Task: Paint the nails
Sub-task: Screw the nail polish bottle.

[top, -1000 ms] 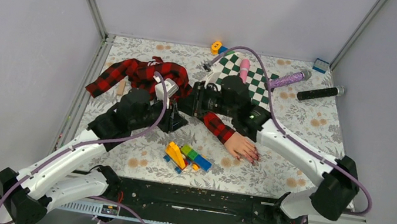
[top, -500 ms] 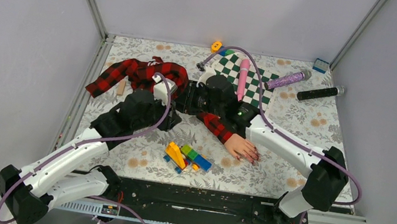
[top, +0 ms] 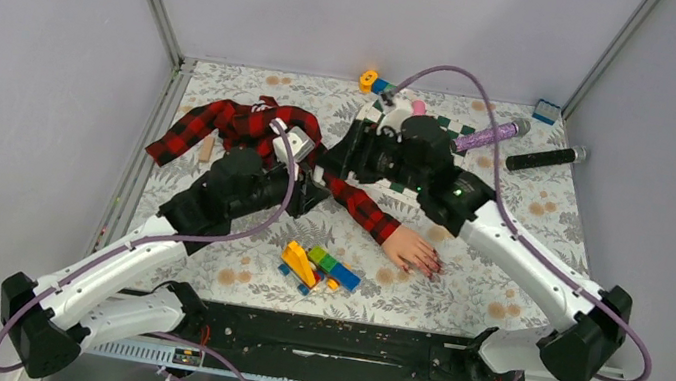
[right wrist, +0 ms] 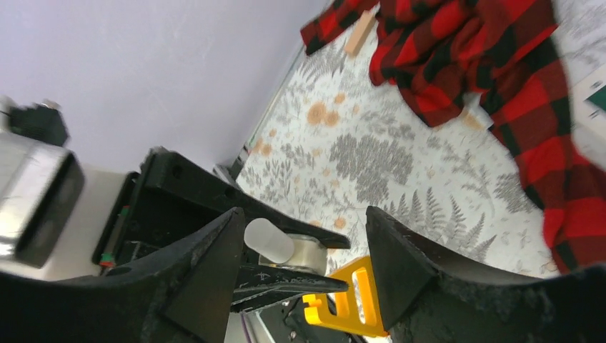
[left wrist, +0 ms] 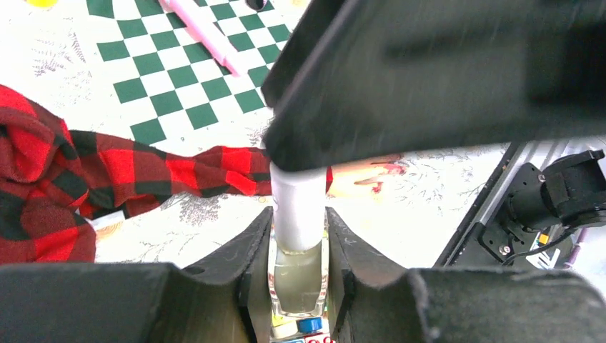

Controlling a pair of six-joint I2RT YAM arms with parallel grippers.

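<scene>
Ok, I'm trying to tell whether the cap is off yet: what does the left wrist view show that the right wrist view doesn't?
Only the left wrist view: the mannequin hand with its red nails, and the checkered mat.
Only the right wrist view: the right gripper open, astride the white cap, plus a yellow block and a wooden stick.
Both: the bottle, cap on, clamped in the left gripper, and the plaid shirt.
</scene>
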